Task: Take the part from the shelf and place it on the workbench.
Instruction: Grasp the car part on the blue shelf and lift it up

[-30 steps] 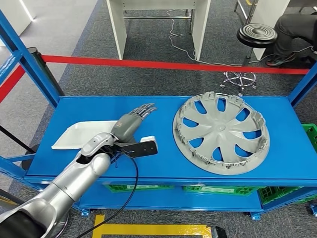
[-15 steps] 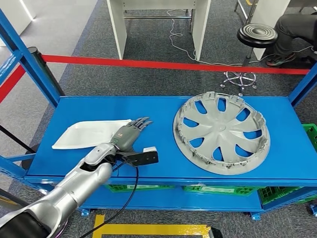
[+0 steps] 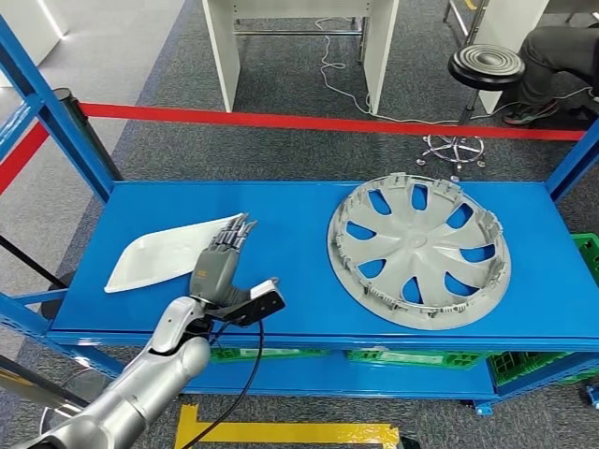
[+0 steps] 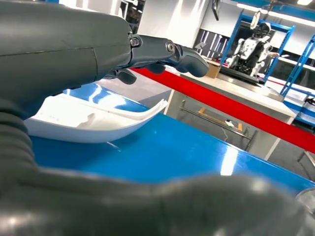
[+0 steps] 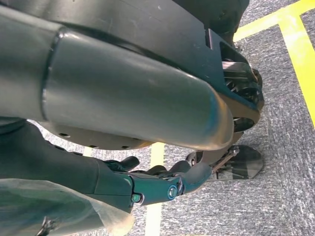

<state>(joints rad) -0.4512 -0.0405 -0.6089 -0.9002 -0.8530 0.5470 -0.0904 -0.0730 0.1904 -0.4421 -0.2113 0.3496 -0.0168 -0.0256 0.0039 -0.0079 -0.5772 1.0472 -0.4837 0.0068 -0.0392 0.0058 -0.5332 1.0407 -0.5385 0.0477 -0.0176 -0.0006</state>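
A white, shallow plastic part (image 3: 159, 254) lies on the left of the blue shelf (image 3: 303, 234). My left hand (image 3: 217, 259) hovers at its right end with fingers stretched out and apart, fingertips over the part's edge, gripping nothing. In the left wrist view the dark fingers (image 4: 167, 49) reach above the curved white part (image 4: 93, 123); I cannot tell if they touch it. A large grey wheel cover (image 3: 416, 248) lies flat on the shelf's right half. My right hand (image 5: 159, 187) hangs beside my body over the floor, fingers loosely extended and holding nothing.
Blue uprights (image 3: 56, 112) frame the shelf on the left and right. Green crates (image 3: 526, 360) sit on the level below. Red tape (image 3: 318, 122) stretches above the floor behind, near a stool (image 3: 484, 65) and a seated person's legs (image 3: 558, 47). A black cable (image 3: 247, 365) hangs from my left wrist.
My left hand has shifted a little left at the white part's right end. The part now lies slightly turned, its right end farther back.
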